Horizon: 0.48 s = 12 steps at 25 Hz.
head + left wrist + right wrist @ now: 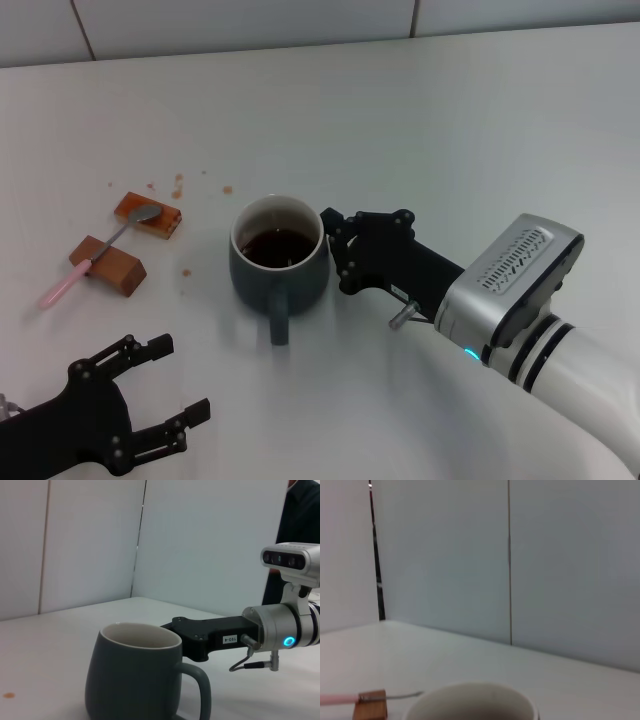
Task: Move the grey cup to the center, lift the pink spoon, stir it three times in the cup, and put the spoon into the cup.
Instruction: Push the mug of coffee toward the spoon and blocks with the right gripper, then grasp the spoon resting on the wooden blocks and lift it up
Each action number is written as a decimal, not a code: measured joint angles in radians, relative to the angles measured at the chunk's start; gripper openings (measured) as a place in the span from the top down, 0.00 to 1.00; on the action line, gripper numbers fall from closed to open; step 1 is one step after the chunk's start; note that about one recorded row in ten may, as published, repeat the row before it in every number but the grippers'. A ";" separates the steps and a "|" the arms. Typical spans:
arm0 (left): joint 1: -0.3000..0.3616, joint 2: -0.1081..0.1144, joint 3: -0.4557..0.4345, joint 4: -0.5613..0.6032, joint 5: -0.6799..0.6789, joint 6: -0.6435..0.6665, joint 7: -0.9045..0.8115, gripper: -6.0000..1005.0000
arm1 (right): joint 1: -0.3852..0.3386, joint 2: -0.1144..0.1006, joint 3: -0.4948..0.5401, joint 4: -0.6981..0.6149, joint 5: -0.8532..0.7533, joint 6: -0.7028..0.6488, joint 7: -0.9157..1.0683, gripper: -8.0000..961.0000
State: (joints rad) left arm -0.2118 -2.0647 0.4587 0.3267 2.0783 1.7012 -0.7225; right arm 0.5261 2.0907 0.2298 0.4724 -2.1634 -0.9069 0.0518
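We see the grey cup (280,262) as matt ceramic outside, glossy white inside — the pink spoon (98,257) has shiny metal and rests on wooden-looking blocks (108,266).

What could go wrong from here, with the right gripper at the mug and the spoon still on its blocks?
1. The right gripper sits against the side of the grey cup, which holds dark liquid; a jerky push or release could slosh it.
2. The pink spoon is only perched across two brown blocks; a clumsy pick by the left gripper, now open near the table's front edge, could knock it off or shift a block.
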 joint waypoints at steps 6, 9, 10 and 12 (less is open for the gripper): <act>0.003 0.000 0.000 0.000 -0.004 0.000 0.000 0.14 | -0.123 -0.005 0.021 -0.009 -0.006 -0.268 -0.004 0.92; 0.005 0.000 0.000 0.001 -0.004 0.002 0.000 0.14 | -0.193 -0.009 0.006 -0.047 -0.012 -0.412 -0.002 0.91; 0.005 0.000 0.000 0.001 -0.004 0.002 0.000 0.14 | -0.206 -0.010 -0.010 -0.070 -0.031 -0.454 0.000 0.91; 0.006 0.000 -0.002 0.002 -0.005 0.004 0.001 0.14 | -0.225 -0.011 -0.055 -0.115 -0.084 -0.525 0.004 0.90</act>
State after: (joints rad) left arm -0.2062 -2.0648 0.4572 0.3291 2.0736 1.7047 -0.7217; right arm 0.3012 2.0802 0.1752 0.3578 -2.2472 -1.4315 0.0555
